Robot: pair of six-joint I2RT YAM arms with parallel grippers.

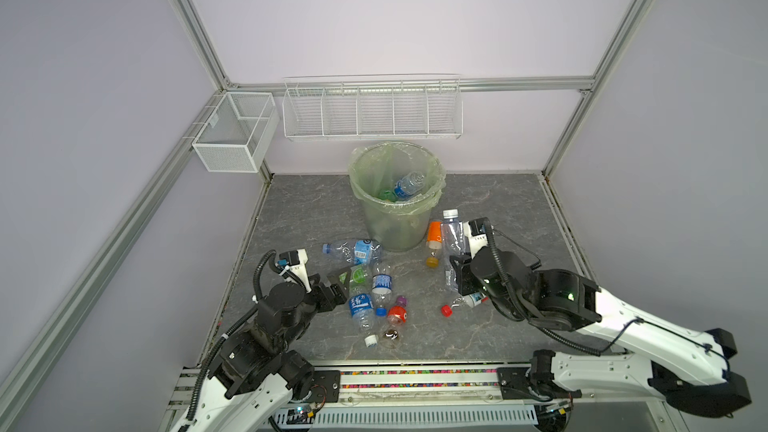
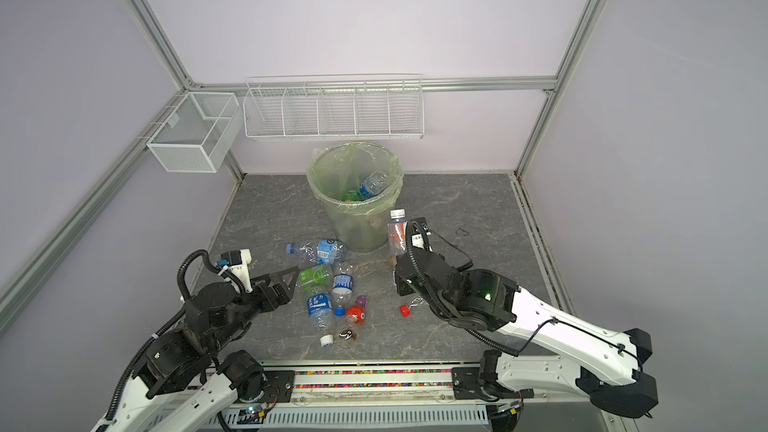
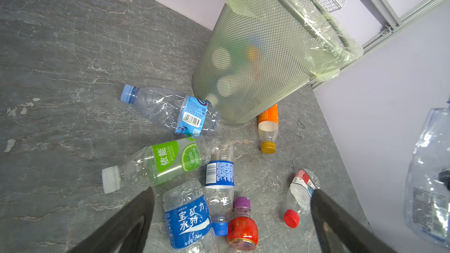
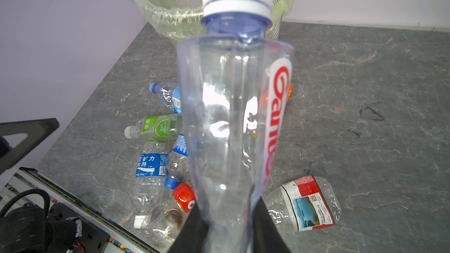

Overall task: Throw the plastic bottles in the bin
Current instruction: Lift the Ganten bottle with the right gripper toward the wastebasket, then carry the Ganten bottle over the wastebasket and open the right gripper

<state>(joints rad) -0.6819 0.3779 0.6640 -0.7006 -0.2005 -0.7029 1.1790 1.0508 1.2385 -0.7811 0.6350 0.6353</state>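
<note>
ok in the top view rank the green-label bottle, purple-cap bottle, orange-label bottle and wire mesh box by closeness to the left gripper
1. green-label bottle, at the open jaws of the left gripper
2. purple-cap bottle, in the middle cluster
3. orange-label bottle, right of the bin
4. wire mesh box, on the back-left frame

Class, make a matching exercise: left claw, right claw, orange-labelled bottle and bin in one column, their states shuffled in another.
1 left claw
2 right claw
3 orange-labelled plastic bottle, yellow cap
4 round grey-green mesh bin

A shut on the clear white-capped plastic bottle
B lined with a pale green bag
C open, holding nothing
D lying on the grey stone-patterned table

Pairs: 1-C, 2-A, 3-D, 4-B
</note>
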